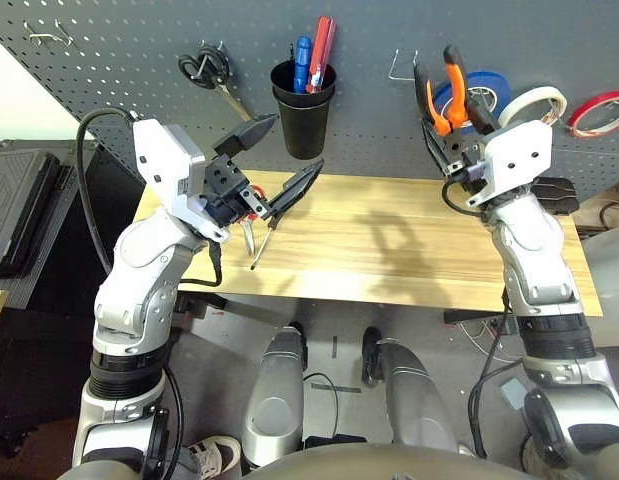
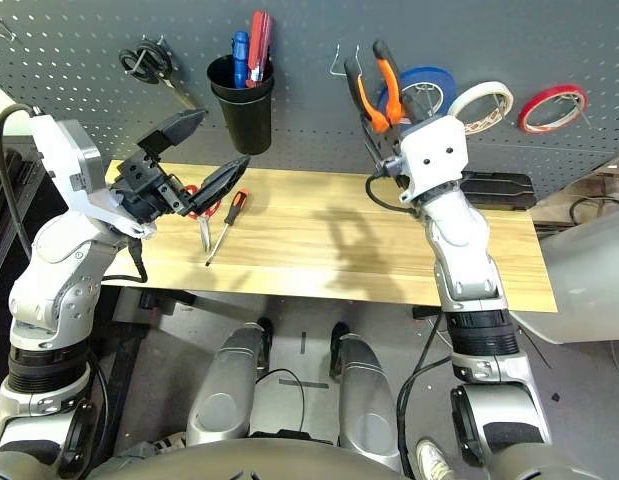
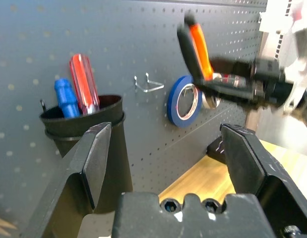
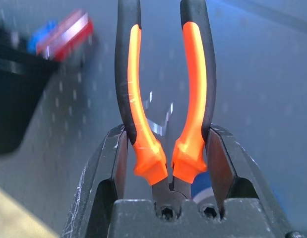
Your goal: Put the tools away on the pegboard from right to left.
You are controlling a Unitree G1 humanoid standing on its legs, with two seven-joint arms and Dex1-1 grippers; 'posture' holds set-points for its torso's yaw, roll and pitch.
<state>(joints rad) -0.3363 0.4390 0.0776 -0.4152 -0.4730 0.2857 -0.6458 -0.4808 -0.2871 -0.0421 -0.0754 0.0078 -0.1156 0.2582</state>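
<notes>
My right gripper (image 4: 165, 139) is shut on the orange-and-black pliers (image 1: 447, 88), handles pointing up. It holds them in front of the pegboard (image 1: 109, 90) beside a bare wire hook (image 1: 400, 66). The cream-white tape roll (image 1: 535, 102) hangs on the pegboard to the right of them. On the table's left part lie the screwdriver (image 2: 227, 222) and the red-handled scissors (image 2: 197, 203), the scissors partly hidden behind my left gripper (image 1: 279, 160). That gripper hovers above them, open and holding nothing.
A black cup (image 1: 302, 110) on the pegboard holds blue and red handled tools. Black-handled scissors (image 1: 205, 68) hang to its left. Blue (image 1: 481, 88) and red (image 1: 599, 112) tape rolls flank the cream one. Bare hooks (image 1: 49, 35) sit at top left. The wooden table (image 1: 409, 260) is bare on its right but for a black object at the back corner.
</notes>
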